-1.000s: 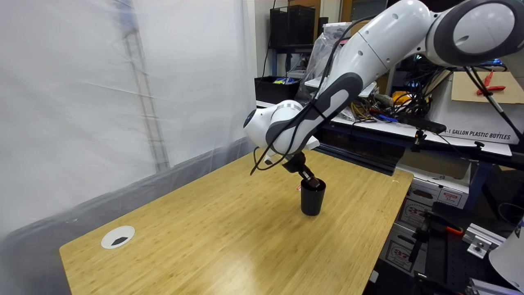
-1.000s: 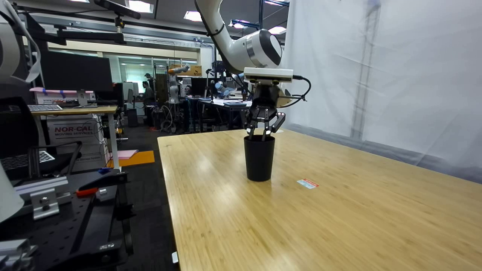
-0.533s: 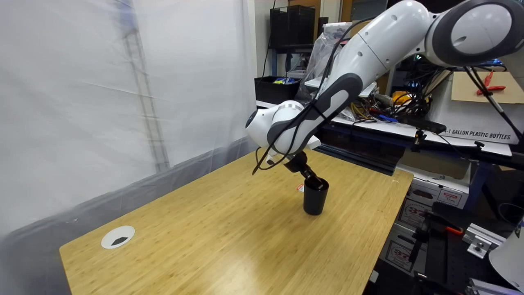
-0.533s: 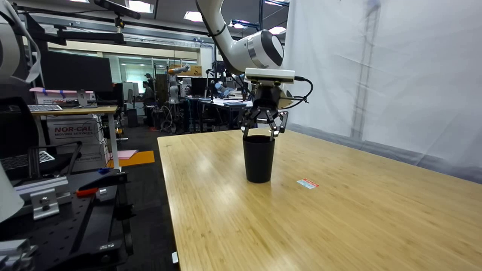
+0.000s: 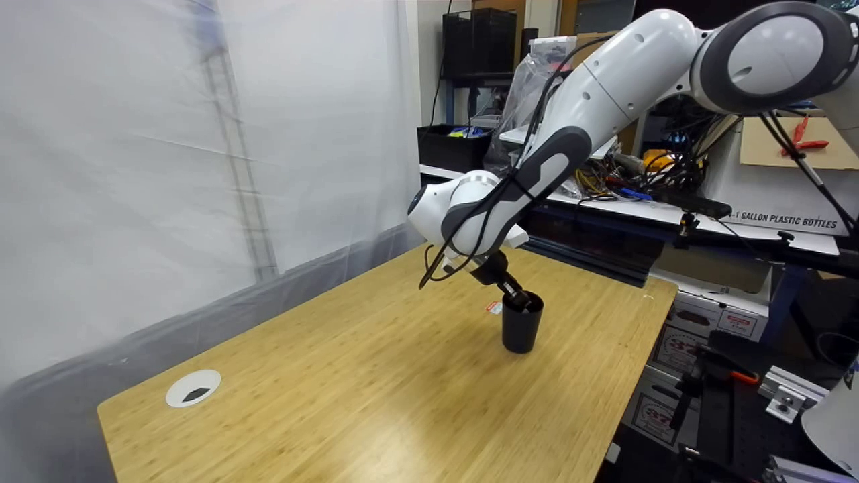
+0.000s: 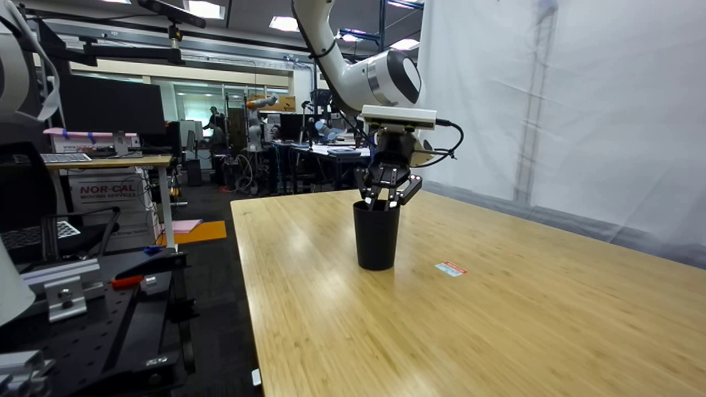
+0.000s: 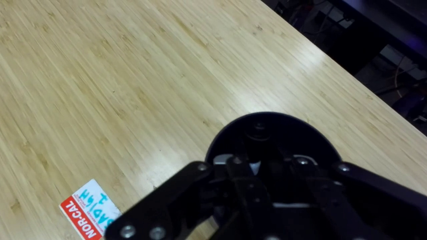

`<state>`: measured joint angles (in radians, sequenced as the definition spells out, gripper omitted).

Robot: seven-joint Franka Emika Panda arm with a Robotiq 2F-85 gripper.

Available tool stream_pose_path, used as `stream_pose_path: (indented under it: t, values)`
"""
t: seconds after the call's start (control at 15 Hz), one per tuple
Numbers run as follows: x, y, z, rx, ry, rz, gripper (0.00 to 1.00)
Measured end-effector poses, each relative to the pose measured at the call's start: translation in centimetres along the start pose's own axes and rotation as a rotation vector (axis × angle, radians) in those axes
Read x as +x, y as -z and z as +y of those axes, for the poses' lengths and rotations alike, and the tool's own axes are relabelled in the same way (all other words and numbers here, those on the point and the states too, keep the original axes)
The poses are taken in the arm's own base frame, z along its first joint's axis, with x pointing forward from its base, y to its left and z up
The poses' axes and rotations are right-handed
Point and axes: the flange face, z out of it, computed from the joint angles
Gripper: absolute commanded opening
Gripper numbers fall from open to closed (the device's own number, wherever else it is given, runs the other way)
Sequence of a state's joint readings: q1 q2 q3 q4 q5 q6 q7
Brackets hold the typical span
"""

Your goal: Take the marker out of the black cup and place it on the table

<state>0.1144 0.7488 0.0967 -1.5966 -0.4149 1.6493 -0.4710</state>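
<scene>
Because the object to be extracted sits within enclosing walls, my gripper (image 6: 380, 206) is positioned in the mouth of the black cup (image 6: 375, 242); entry from above is the only access. My fingers (image 6: 392, 203) stand partly apart at the rim, a spacing that presumably keeps each one off the wall. Their tips are hidden inside the cup; whether they clamp anything, I cannot tell. In the wrist view, just right of centre, a dark, round-ended shape with a pale patch shows inside the cup, ahead of the gap between the fingers; I take it to be the marker (image 7: 258, 135). In an exterior view, my gripper (image 5: 522, 302) slants from upper left to lower right, probably to suit a leaning marker. The cup rests upright on the table (image 5: 349, 376) on its base alone: lift straight, as wall contact could tip it. The label (image 7: 87, 211), lower left of the wrist view, lies flat, apart from the cup; no action required.
</scene>
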Motion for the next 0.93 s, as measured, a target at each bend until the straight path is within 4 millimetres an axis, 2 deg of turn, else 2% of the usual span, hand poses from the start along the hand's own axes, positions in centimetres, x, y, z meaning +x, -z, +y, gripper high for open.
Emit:
stream_pose_path:
  t: [0.07,0.53,0.73,0.93]
  values:
    - [0.0,0.0,0.0,0.0,0.0,0.0,0.05]
    - [-0.1,0.3,0.1,-0.002,-0.005,0.005,0.05]
    - [-1.0,2.3,0.7,-0.019,-0.04,0.03,0.05]
    - [-3.5,5.6,1.1,-0.028,-0.094,0.038,0.05]
